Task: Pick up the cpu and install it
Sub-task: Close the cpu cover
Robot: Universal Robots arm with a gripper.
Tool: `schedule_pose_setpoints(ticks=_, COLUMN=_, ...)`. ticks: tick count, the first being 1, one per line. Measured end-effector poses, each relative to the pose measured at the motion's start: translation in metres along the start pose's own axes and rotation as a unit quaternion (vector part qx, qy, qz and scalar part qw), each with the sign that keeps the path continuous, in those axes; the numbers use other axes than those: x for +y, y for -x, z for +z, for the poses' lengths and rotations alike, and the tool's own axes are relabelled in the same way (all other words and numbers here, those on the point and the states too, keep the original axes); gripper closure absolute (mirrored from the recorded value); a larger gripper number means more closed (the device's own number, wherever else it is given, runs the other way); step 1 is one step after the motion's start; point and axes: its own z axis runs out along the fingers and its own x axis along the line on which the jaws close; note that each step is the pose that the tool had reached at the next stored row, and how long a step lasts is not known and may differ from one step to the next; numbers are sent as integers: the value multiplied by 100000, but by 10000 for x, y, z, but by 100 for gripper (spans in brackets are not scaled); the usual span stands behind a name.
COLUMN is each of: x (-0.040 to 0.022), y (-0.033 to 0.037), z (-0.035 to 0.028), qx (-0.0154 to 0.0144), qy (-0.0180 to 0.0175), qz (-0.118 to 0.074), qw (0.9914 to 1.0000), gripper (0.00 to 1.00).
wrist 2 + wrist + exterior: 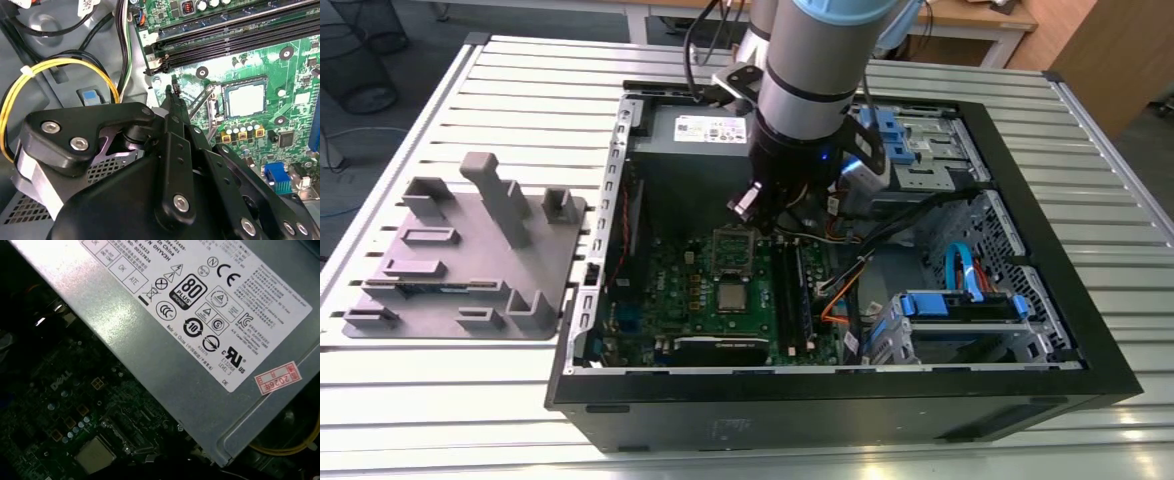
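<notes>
Cpu (732, 296) is sitting in the socket on the green motherboard (680, 270), seen in both wrist views too (246, 100) (95, 454). Gripper (781, 215) is hovering above the board, near the power supply (165, 330); jaws' state can't be told.

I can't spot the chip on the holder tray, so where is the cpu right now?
The cpu sits in the metal-framed socket on the green motherboard inside the open computer case, just below the arm in the exterior view, beside the black memory slots.
</notes>
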Motion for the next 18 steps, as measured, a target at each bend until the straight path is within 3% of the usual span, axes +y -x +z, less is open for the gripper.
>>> schedule_pose_setpoints(ticks=18, x=4, y=0, z=-54, qx=258, qy=0, qz=-3146, qw=99950, gripper=89)
